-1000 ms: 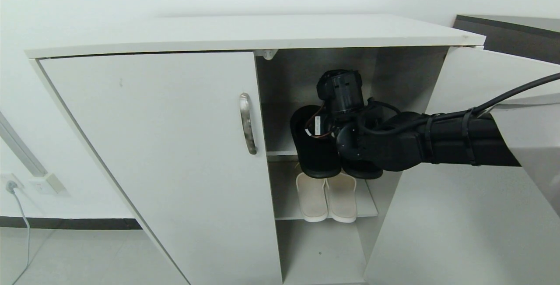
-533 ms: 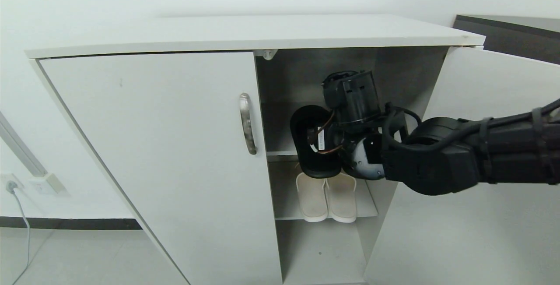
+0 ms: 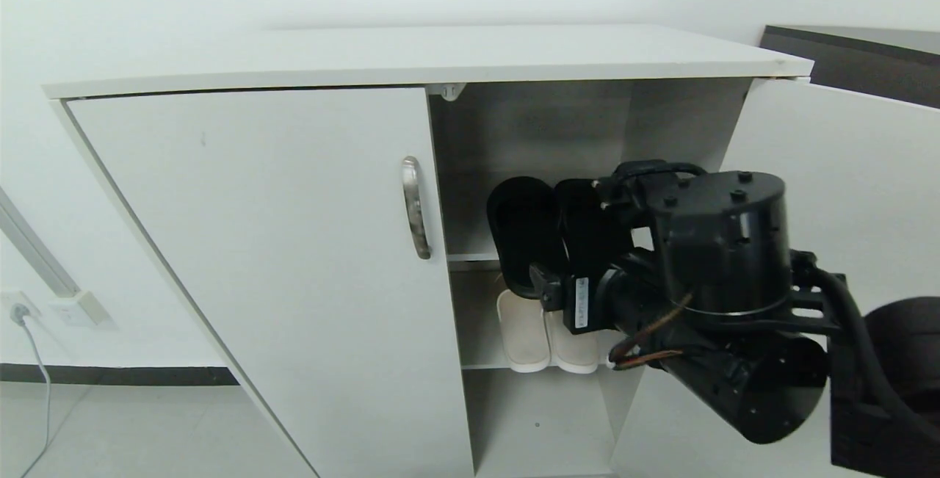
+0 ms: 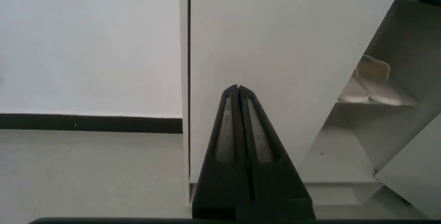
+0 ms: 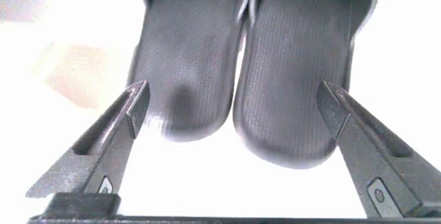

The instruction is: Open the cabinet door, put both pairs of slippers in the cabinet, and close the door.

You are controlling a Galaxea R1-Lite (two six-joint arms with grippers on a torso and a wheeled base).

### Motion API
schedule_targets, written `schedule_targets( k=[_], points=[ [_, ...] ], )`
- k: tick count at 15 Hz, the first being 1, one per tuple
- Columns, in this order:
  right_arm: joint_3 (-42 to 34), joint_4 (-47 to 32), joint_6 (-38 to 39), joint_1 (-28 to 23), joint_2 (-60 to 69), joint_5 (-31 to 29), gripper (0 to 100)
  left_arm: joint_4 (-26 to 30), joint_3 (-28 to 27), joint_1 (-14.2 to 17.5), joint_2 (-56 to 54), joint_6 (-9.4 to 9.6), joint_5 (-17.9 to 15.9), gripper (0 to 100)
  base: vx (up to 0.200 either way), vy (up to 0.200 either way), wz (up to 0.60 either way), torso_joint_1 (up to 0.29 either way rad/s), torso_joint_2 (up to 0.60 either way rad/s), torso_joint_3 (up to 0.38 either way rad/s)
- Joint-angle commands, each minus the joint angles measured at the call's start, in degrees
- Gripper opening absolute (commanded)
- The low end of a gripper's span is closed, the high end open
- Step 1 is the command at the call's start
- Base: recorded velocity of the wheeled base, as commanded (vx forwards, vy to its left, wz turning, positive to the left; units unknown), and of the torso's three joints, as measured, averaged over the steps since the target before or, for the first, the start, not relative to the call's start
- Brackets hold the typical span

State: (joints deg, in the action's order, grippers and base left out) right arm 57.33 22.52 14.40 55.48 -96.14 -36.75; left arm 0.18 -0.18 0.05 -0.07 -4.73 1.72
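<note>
Right pincer [image 5: 234, 89] open, empty, close to black slippers [image 3: 523, 232] whose heels seem to overhang the shelf [image 3: 470, 256]; a snag or the closing door [image 3: 844, 155] may knock them off.

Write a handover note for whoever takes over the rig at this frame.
Right gripper: fingers open, holding nothing, just in front of the black slippers.
Left gripper: fingers shut, empty, low by the closed left door.
The black slippers lie on the upper shelf, the white slippers on the lower shelf.
Done: right door open, both pairs inside.
Left: withdraw the right arm, close the right door.
</note>
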Motion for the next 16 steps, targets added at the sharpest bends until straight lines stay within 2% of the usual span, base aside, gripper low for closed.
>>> schedule_targets(
  k=[1, 2, 15, 16],
  points=[
    [-7.1, 6.6, -2.6, 1.1, 3.1, 1.9, 100, 0.0, 0.0, 0.0, 0.1, -0.02, 0.0, 0, 0.000, 0.000, 0.00, 0.000, 0.00, 0.000],
    [-8.0, 8.2, -4.4, 1.1, 2.9, 2.1, 0, 0.0, 0.0, 0.0, 0.1, -0.02, 0.1, 0, 0.000, 0.000, 0.00, 0.000, 0.00, 0.000],
    [-11.5, 10.1, -4.9, 1.2, 1.4, 2.0, 0, 0.0, 0.0, 0.0, 0.1, 0.07, 0.1, 0, 0.000, 0.000, 0.00, 0.000, 0.00, 0.000],
    [-11.6, 10.1, -4.9, 1.3, 1.4, 2.0, 0, 0.0, 0.0, 0.0, 0.1, 0.07, 0.1, 0, -0.200, 0.000, 0.00, 0.002, 0.00, 0.007]
  ],
)
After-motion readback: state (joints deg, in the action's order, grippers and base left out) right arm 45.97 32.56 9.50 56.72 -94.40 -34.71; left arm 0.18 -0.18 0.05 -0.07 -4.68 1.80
